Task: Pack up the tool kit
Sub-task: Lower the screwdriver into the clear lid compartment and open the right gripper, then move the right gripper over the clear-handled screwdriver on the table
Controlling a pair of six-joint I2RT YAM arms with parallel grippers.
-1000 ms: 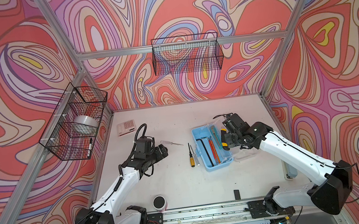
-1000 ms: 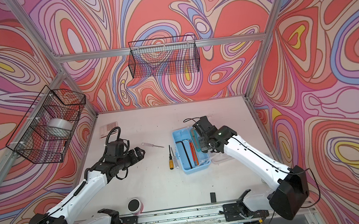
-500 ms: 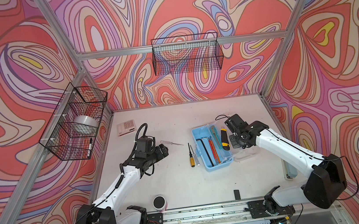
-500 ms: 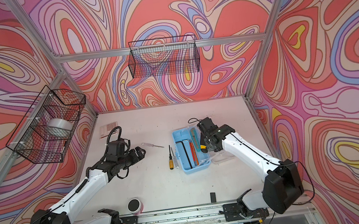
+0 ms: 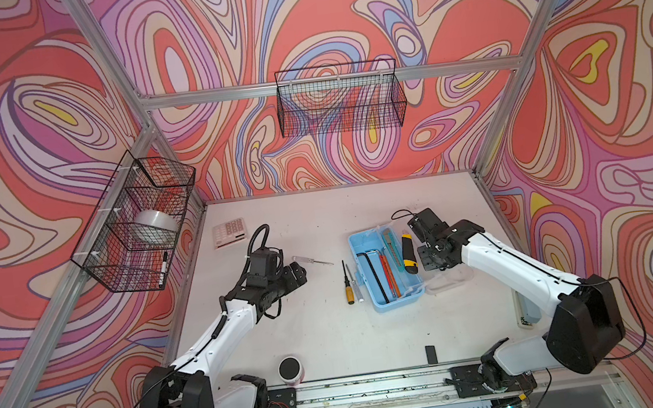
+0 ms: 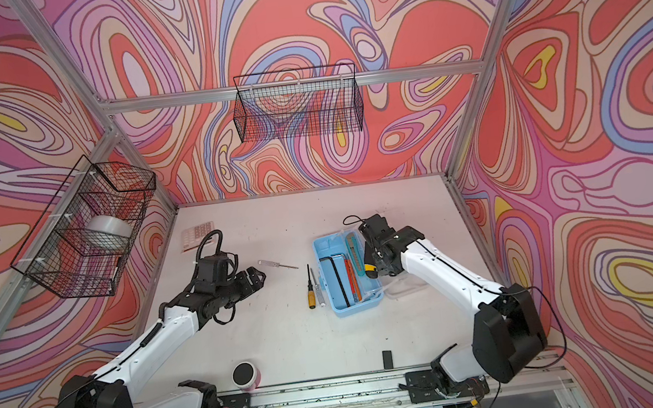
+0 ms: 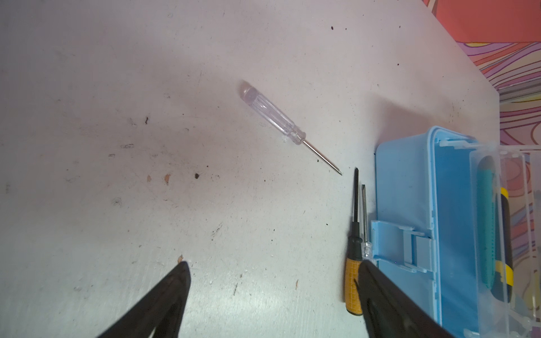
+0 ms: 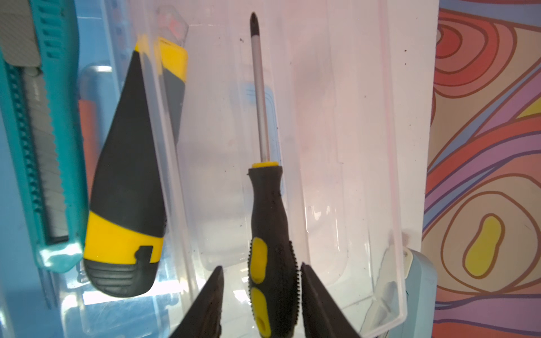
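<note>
1. Case. The blue case (image 5: 401,302) lies open on the table (image 5: 331,338), slightly right of centre in both top views. Its clear lid (image 5: 452,278) is folded out flat on the side facing the right arm.

2. Contents. Inside the case I read black hex keys (image 5: 370,269), a red tool (image 5: 388,275) that I cannot identify, and a teal knife (image 5: 390,243) along the wall nearest the lid. A yellow-black knife (image 8: 126,181) rests across the seam between case and lid, partly over each.

3. Right gripper (image 8: 261,267). It sits low over the lid. The jaws stand partly apart and straddle the handle of a black-yellow screwdriver (image 8: 268,204), which lies in the lid with its tip pointing away from the wrist. I see a clear gap on one side of the handle. On the other side the finger is at or almost at the rubber, and I cannot tell whether it touches. The handle is not clamped.

4. Left gripper (image 7: 273,263). It hovers above bare table with the jaws spread wide and holds nothing.

5. Loose items. A clear screwdriver (image 7: 272,117) lies alone on the table ahead of the left gripper. An orange screwdriver (image 7: 352,281) and a thin screwdriver (image 7: 364,216) lie side by side along the case's long wall facing the left arm, the thin one just beside that wall.
</note>
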